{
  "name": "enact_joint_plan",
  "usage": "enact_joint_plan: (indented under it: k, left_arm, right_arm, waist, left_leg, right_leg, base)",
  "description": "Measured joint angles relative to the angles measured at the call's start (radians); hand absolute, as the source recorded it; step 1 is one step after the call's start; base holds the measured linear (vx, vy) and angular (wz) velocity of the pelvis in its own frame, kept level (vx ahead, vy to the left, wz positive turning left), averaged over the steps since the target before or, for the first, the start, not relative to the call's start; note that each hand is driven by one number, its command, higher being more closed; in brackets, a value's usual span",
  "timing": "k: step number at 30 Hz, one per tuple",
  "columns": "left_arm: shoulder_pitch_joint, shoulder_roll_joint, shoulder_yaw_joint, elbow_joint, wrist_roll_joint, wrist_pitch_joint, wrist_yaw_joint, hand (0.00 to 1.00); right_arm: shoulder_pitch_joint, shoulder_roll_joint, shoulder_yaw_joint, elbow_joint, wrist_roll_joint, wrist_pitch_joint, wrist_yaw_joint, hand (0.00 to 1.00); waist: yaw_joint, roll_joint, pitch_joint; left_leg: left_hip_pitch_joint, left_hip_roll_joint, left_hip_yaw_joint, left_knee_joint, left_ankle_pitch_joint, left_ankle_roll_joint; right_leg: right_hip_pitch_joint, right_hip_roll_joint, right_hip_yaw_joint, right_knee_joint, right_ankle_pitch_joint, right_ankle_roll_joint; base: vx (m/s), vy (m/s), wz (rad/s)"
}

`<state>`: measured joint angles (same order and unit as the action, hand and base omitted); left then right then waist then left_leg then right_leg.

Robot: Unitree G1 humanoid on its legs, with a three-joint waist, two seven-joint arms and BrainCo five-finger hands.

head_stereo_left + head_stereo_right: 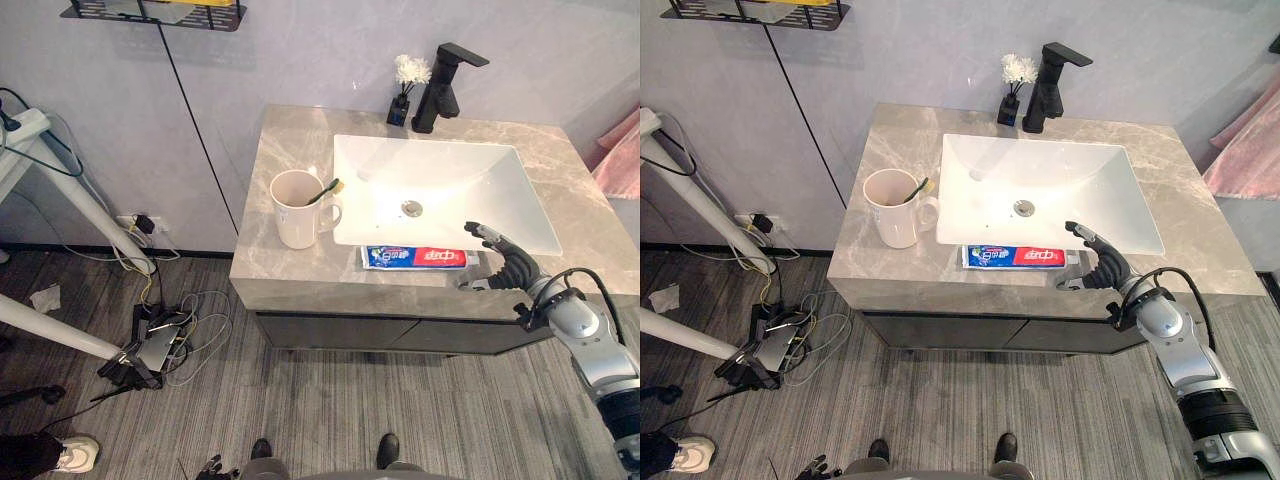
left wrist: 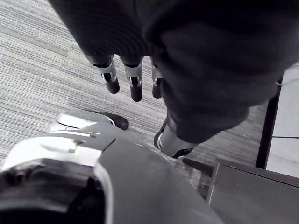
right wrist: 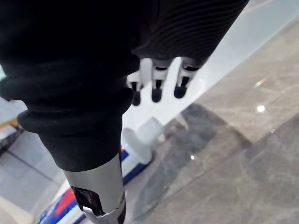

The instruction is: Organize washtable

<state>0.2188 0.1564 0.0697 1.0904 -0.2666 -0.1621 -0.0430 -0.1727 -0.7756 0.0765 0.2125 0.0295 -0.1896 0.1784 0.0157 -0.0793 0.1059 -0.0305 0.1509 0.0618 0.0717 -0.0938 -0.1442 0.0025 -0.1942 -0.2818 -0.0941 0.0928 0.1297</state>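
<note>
Step in hand: reach for the toothpaste tube (image 1: pixel 415 257); not grasped yet.
Right hand (image 1: pixel 508 262) is spread wide just beside the cap end. The tube lies flat on the surface (image 1: pixel 290 150) along the sink's (image 1: pixel 440 180) front rim. Next, probably: close round the tube, carry it toward the cup (image 1: pixel 297 212). Left hand (image 2: pixel 135 79) hangs relaxed.

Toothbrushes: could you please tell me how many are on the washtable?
1. The toothbrush leans in the cup, left of the sink; the cup could hide more.
</note>
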Motion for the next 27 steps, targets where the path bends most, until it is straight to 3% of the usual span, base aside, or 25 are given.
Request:
enact_joint_plan:
  k: [10, 18, 26, 27]
  left_arm:
    - [0.0, 0.001, 0.0, -0.003, 0.0, 0.0, -0.001, 0.0]
    - [0.0, 0.012, 0.002, -0.022, 0.001, -0.001, -0.002, 0.0]
    - [-0.001, 0.013, 0.002, -0.035, 0.0, -0.001, -0.003, 0.0]
    - [-0.001, 0.013, 0.002, -0.036, 0.0, -0.001, -0.003, 0.0]
  right_arm:
    - [-0.037, 0.0, 0.003, -0.001, 0.032, 0.0, 0.003, 0.0]
    - [-0.046, 0.002, 0.014, -0.002, 0.04, 0.0, 0.01, 0.0]
    - [-0.045, 0.002, 0.021, -0.002, 0.062, 0.0, 0.033, 0.0]
    - [-0.045, 0.002, 0.021, -0.003, 0.069, 0.0, 0.042, 1.0]
  waist:
    - [0.001, -0.003, 0.002]
    - [0.014, -0.03, 0.023]
    - [0.028, -0.036, 0.031]
    - [0.028, -0.037, 0.032]
  left_leg:
    - [-0.022, -0.002, -0.021, 0.001, 0.001, 0.001]
    - [-0.035, -0.003, -0.037, 0.001, 0.003, 0.004]
    - [-0.045, -0.004, -0.056, -0.001, 0.007, 0.006]
    - [-0.045, -0.004, -0.057, -0.001, 0.007, 0.006]
  right_leg:
    - [-0.008, 0.0, -0.018, 0.0, 0.0, 0.0]
    - [-0.01, 0.0, -0.027, 0.0, 0.0, 0.0]
    - [-0.007, 0.0, -0.049, 0.001, 0.0, 0.0]
    - [-0.006, 0.0, -0.05, 0.001, 0.0, 0.0]
  base:
    - [0.01, -0.003, 0.05]
    - [0.0, -0.003, 0.06]
    - [0.0, -0.005, 0.07]
    - [0.0, 0.0, 0.0]
